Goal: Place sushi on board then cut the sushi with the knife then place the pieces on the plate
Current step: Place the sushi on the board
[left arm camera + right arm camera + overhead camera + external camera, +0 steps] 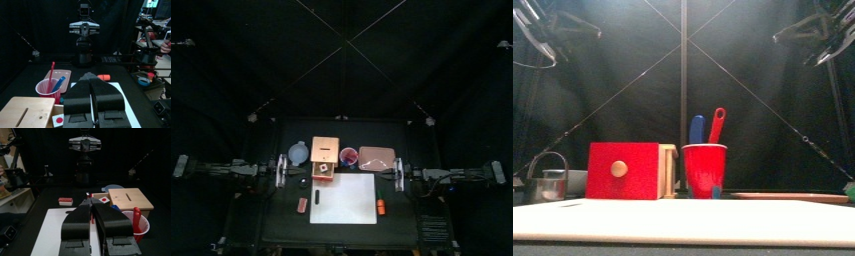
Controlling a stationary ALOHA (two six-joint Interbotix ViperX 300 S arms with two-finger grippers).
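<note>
The white cutting board [345, 198] lies at the table's front middle, with nothing on its middle. Behind it stands the red cup [704, 168] holding a blue knife [696, 129] and a red knife [718, 125]. The pink tray [376, 158] lies to the cup's right. The red and white sushi lies left of the board; a small green bit [850, 190] shows at the far right in the front view. My left gripper [291, 172] hangs shut and empty left of the board, and my right gripper [389, 172] hangs shut and empty on the right. Both are raised above the table.
The wooden box [325, 155] with its red drawer front [624, 171] stands left of the cup. A blue-grey bowl [297, 153] and a small metal pail [549, 183] are further left. The sushi lies left of the board, an orange toy [382, 207] at its right edge.
</note>
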